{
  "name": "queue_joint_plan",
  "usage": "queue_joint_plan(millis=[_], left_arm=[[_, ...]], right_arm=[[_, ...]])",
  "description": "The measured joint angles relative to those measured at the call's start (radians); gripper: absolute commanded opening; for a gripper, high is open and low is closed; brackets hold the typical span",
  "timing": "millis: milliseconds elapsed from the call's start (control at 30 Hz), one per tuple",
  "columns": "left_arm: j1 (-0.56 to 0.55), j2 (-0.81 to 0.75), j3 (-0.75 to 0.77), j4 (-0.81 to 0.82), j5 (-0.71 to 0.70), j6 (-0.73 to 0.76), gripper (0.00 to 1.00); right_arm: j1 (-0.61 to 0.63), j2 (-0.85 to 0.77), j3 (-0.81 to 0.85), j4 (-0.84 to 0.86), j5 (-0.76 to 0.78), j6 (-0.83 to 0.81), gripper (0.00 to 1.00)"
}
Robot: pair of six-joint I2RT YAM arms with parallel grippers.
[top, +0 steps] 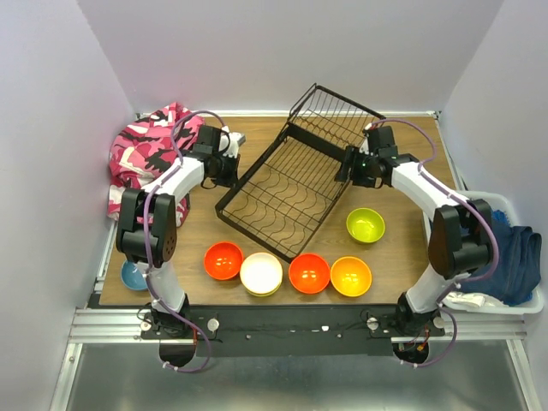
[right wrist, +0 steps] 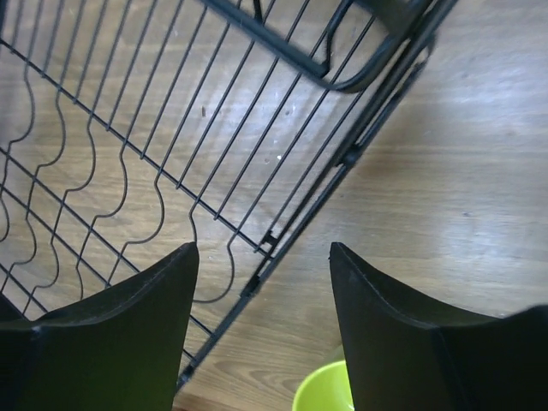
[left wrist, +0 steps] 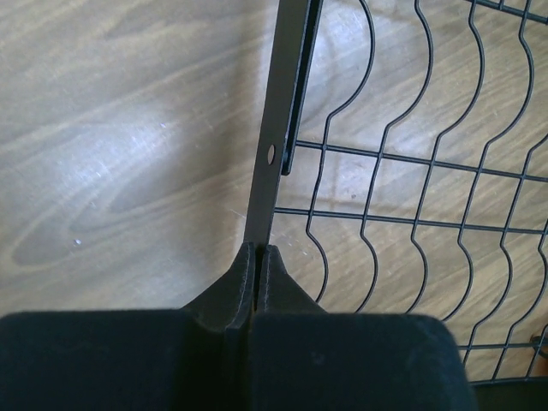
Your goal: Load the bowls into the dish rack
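The black wire dish rack lies slantwise mid-table with its flap raised at the far end; it holds no bowls. My left gripper is shut on the rack's left rim bar; its fingertips pinch the bar. My right gripper is open, its jaws wide apart above the rack's right rim. A lime green bowl sits right of the rack and shows in the right wrist view. Red-orange, cream, red and orange bowls line the near edge.
A blue bowl sits at the near left corner, partly hidden behind the left arm. A pink camouflage cloth is heaped at the far left. A white basket of blue cloth stands off the table's right side. Walls close in on three sides.
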Motion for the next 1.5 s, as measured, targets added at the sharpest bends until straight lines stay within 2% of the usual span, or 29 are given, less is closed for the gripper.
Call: queue_joint_plan(millis=[67, 267, 367, 400, 533, 733, 1033, 1500], left_arm=[[-0.005, -0.017, -0.021, 0.0, -0.008, -0.014, 0.0], [-0.012, -0.036, -0.045, 0.01, -0.014, -0.037, 0.0], [-0.012, -0.036, -0.046, 0.011, -0.015, -0.048, 0.0], [-0.012, -0.036, -0.046, 0.011, -0.014, -0.053, 0.0], [-0.015, -0.036, -0.045, 0.006, -0.014, -0.071, 0.0], [-0.027, -0.036, -0.045, -0.005, 0.004, -0.088, 0.0], [-0.037, -0.036, -0.047, -0.035, 0.072, -0.066, 0.0], [-0.169, -0.051, -0.055, -0.051, 0.048, -0.035, 0.0]], right_arm=[[0.012, 0.019, 0.0, 0.0, 0.008, 0.014, 0.62], [0.026, 0.068, 0.004, -0.004, 0.068, 0.066, 0.42], [0.026, 0.092, 0.023, -0.008, 0.12, 0.085, 0.3], [0.026, 0.096, 0.027, -0.008, 0.125, 0.093, 0.21], [0.031, 0.109, 0.051, -0.012, 0.176, 0.11, 0.07], [0.035, 0.139, 0.092, -0.004, 0.227, 0.092, 0.01], [0.043, 0.156, 0.111, 0.02, 0.265, -0.013, 0.01], [0.035, 0.167, 0.109, 0.072, 0.34, -0.238, 0.01]])
